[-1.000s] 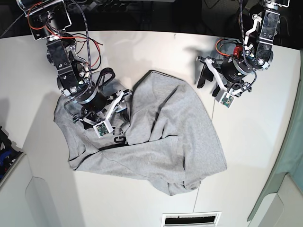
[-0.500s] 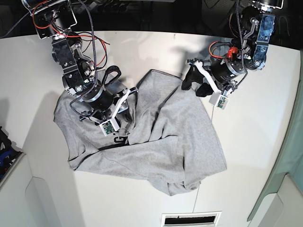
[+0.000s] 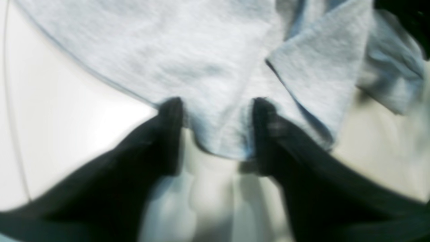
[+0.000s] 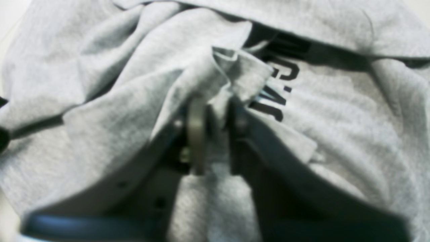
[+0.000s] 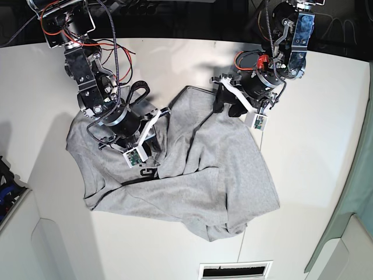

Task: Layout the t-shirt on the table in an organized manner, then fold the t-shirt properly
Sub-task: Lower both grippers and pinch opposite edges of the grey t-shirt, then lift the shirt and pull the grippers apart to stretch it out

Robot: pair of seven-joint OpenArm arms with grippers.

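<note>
Your t-shirt [image 5: 192, 169] lies crumpled at the centre of the base view on the white table [image 5: 326, 146], its black lettering [image 4: 280, 90] half buried in folds. At centre left, your right gripper [image 4: 215, 111] has its fingers narrowed onto a bunched ridge of grey cloth, likely to lift and spread it. At upper right, your left gripper [image 3: 215, 134] straddles a corner of the shirt's edge, fingers partly apart with fabric between them; a firm pinch isn't evident yet. Two holds would let you stretch the shirt flat.
</note>
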